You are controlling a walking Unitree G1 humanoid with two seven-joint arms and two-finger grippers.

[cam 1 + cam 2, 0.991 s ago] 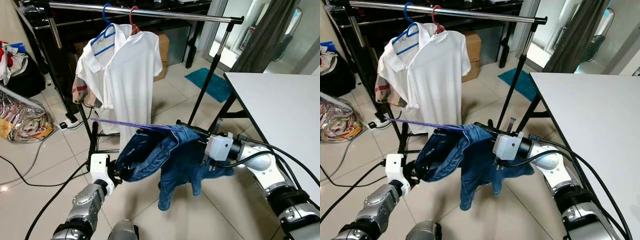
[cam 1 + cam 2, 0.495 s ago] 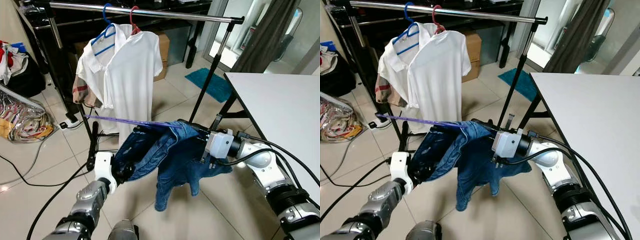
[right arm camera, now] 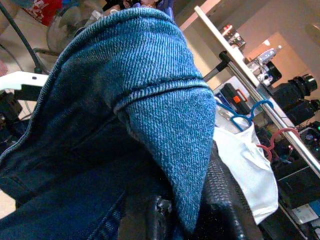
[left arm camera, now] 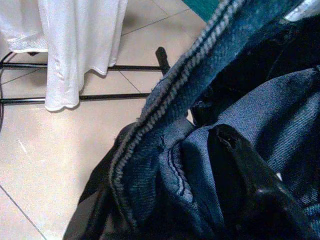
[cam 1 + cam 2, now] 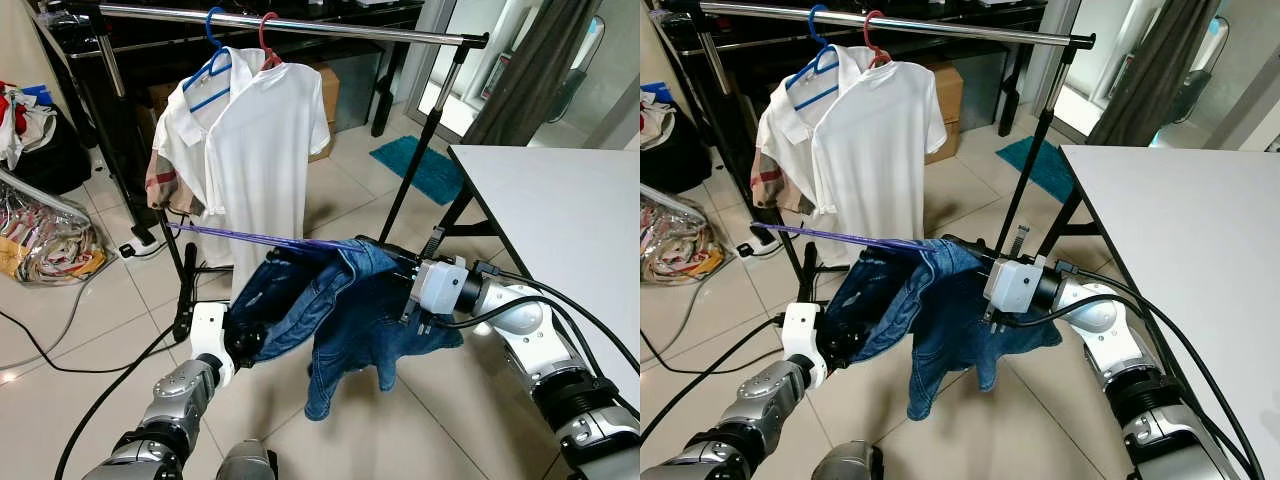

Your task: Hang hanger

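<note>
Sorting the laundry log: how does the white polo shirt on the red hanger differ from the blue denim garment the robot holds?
The white polo shirt hangs flat on the metal rail; the blue denim garment is bunched between the left gripper and right gripper, well below the rail. The shirt is plain white, the denim dark blue. Both are off the floor.

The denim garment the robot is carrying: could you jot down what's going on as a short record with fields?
Garment: blue denim garment, draped between both arms above the tiled floor
Hanger: purple hanger, sticking out of the garment toward the robot's left
Left end effector: buried in the denim
Right end effector: under the denim's upper edge
Rail: clothes rack ahead
Already hung: two white shirts
Nearby: white table on the right
</note>
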